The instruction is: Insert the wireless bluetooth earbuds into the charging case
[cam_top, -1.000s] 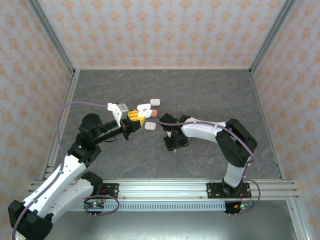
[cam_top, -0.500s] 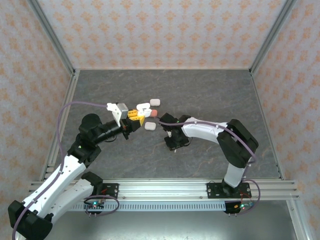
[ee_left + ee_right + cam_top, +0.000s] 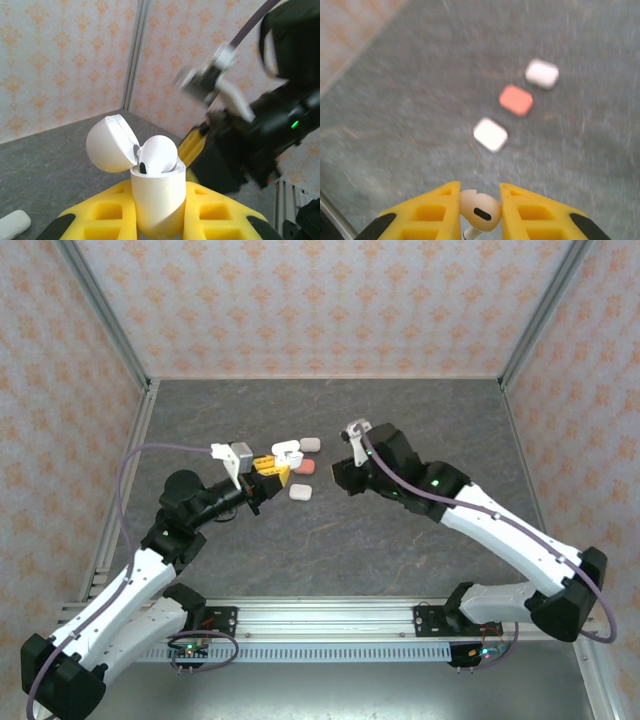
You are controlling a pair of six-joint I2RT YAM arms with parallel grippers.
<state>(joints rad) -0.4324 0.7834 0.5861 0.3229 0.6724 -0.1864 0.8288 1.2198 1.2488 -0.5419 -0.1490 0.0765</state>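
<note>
Grey marbled desk inside patterned walls; near its middle the two arms face each other. The left claw is clamped on the white charging case, held off the desk with its lid swung open to one side; a seated earbud already fills one socket, and the second socket beside it cannot be made out. The right claw is closed on a loose earbud, pinched at the head with its stem pointing back between the yellow fingers; from above, this claw hangs near the case but apart from it. Three closed cases lie on the desk below: a far white case, a pink case and a near white case.

Likely troubles, as I judge them:
- the bud is small and smooth, gripped on a rounded part; a twist or a nudge against the rim could pop it out;
- the stem has to enter first, so the wrong angle would jam it on the edge;
- the open lid and the seated bud crowd the opening; a sideways approach could hit either one;
- pushing down hard could slide the case in its grip, since only two fingers hold it.
</note>
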